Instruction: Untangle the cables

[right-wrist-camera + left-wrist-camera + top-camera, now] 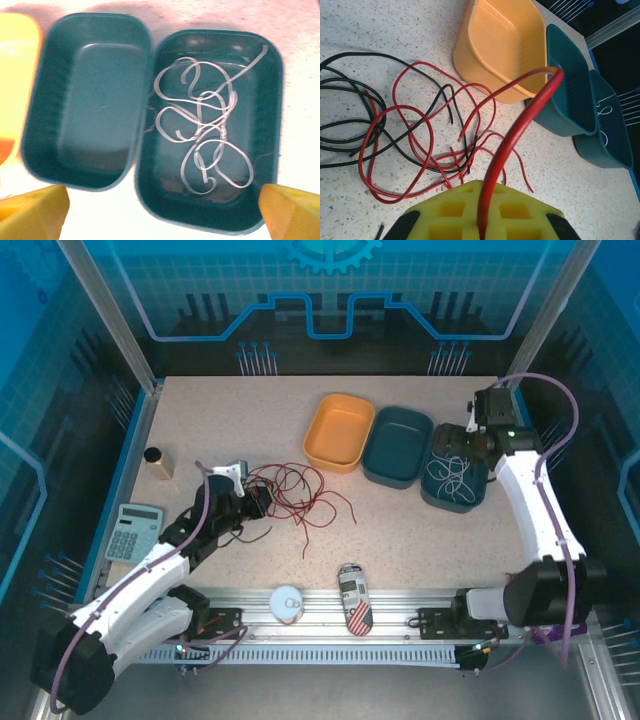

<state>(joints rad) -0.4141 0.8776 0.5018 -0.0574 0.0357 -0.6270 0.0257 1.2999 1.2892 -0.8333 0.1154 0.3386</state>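
**OP:** Where are the cables?

**ENG:** Red cables (300, 492) and black cables (370, 53) lie in one loose tangle on the table (420, 550), left of centre, just in front of the orange bin (338, 430). Strands cross each other at many spots. White cable (202, 100) is well apart from them, coiled inside the right teal bin (437, 502).

**OP:** Grippers?

**ENG:** Your left gripper (480, 200) sits at the tangle's left edge, pinched on one red strand (507, 142). The strand rises from between the yellow fingers and arcs toward the bins. Your right gripper (162, 212) is spread wide and holds nothing. It hovers over the bin with the white cable, with one fingertip by the near right corner of that bin and the other by the near left corner of the middle teal bin.

**OP:** Anything else on the table?

**ENG:** Middle teal bin (395, 445) sits between the other two, just beside each. Calculator (134, 532) is at the left edge. Can (353, 597) and tape roll (287, 602) are at the near edge, by the rail.
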